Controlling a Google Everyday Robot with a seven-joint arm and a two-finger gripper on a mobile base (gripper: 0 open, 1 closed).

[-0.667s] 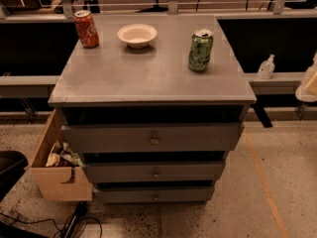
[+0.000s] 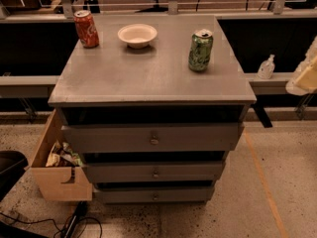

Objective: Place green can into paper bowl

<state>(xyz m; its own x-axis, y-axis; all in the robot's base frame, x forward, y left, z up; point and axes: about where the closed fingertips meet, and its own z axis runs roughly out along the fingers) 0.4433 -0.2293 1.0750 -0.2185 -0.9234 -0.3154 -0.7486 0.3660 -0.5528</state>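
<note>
The green can [image 2: 200,50] stands upright on the right side of the grey cabinet top [image 2: 148,78], its silver top showing. The paper bowl [image 2: 137,35] is off-white and sits empty at the back middle of the top, left of the can and apart from it. My gripper [image 2: 306,73] shows only as a pale shape at the right edge of the camera view, off the cabinet top and well to the right of the can, holding nothing that I can see.
A red soda can [image 2: 86,29] stands upright at the back left corner. The cabinet has three shut drawers [image 2: 154,139]. A cardboard box of wrappers [image 2: 59,167] sits on the floor at its left. A small white bottle [image 2: 266,67] stands on the ledge at right.
</note>
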